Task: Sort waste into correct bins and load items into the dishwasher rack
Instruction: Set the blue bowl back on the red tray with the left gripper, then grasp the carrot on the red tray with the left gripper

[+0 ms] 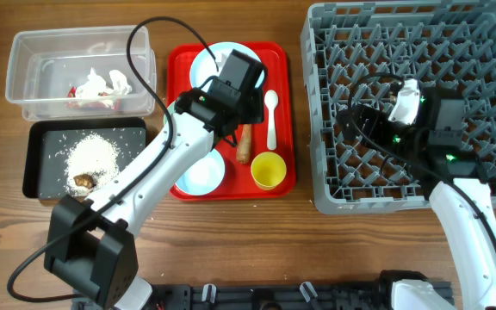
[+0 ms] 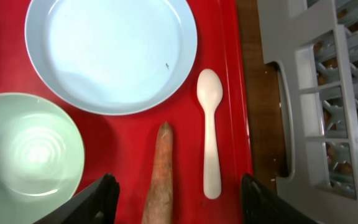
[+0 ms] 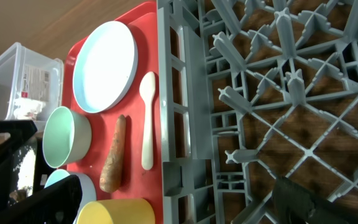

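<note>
The orange carrot lies on the red tray between the pale blue plate and the yellow cup. The white spoon lies right of it. My left gripper hovers over the carrot, open and empty. In the left wrist view its jaws straddle the carrot, with the plate, a mint bowl and the spoon around. A pale blue bowl sits at the tray's front. My right gripper is open and empty over the grey dishwasher rack.
The clear tub at the back left holds the red-and-white wrapper and white tissue. The black bin in front of it holds rice grains and a brown lump. The rack's wall stands just right of the tray.
</note>
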`<state>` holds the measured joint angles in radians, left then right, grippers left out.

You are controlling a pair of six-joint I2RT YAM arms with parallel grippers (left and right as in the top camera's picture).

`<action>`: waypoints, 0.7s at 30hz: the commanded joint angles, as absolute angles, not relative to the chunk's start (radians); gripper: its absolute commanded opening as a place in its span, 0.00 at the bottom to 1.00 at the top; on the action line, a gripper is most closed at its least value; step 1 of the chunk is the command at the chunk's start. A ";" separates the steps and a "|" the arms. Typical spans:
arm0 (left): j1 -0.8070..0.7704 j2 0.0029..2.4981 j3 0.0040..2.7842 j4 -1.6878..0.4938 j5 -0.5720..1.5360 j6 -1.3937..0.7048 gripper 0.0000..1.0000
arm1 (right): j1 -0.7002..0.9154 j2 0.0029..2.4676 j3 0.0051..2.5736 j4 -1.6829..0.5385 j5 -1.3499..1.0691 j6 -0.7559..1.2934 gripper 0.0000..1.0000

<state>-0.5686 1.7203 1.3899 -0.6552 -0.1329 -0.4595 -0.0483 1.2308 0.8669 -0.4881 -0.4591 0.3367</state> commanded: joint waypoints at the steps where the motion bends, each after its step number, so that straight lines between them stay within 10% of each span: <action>1: -0.564 1.802 1.395 -0.594 -0.060 -0.296 0.66 | -0.043 1.240 0.883 -0.488 -0.445 0.343 1.00; 21: -0.566 2.047 1.394 -0.741 0.038 -0.299 0.41 | -0.043 1.240 0.883 -0.510 -0.442 0.343 1.00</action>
<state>-0.5655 2.0293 1.3956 -0.7418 0.0219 -0.3038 -0.0483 1.2308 0.8669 -0.5098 -0.4591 0.3367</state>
